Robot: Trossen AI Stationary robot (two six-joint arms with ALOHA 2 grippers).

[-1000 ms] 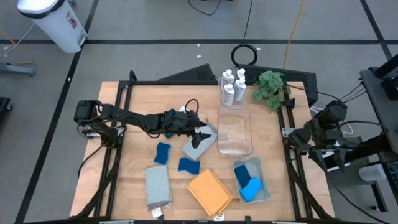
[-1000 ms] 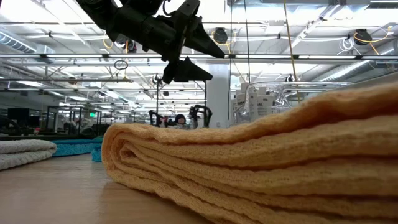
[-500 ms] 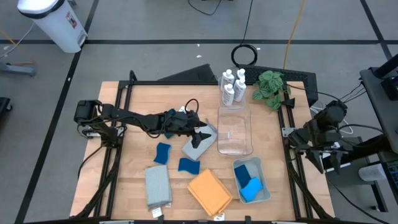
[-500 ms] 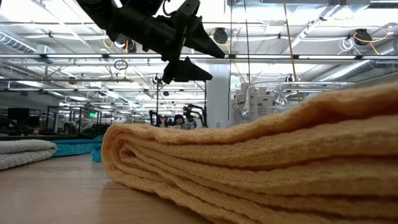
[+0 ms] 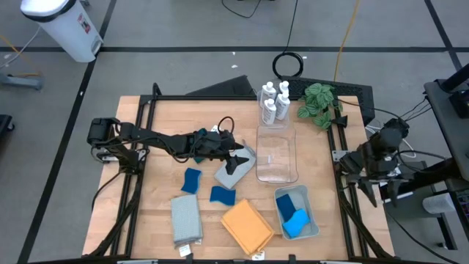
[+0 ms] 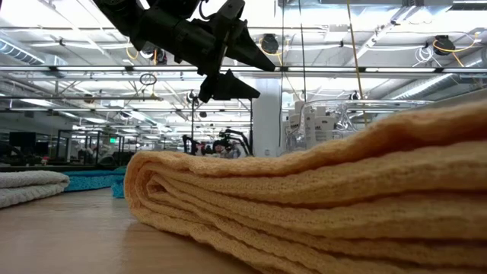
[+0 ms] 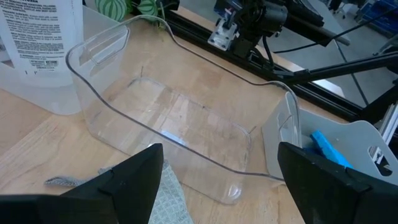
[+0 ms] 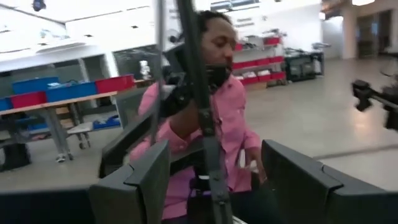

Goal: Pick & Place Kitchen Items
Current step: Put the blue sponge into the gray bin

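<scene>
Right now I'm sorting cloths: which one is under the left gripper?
The grey cloth beside the clear bin; the open left gripper hovers over it, unlike the cloths nearer the table's front edge.

This is a robotics lab in a large industrial hall. A wooden table (image 5: 161, 125) in a black metal frame stands on a grey concrete floor (image 5: 183, 29) marked with dark lines, cables trailing across it. The low view looks under a high ceiling with rows of strip lights (image 6: 365, 30) and pipework. Behind the right arm, work benches carry red and blue storage bins (image 8: 43, 93), and a person in a pink shirt (image 8: 211, 137) sits close by.
</scene>
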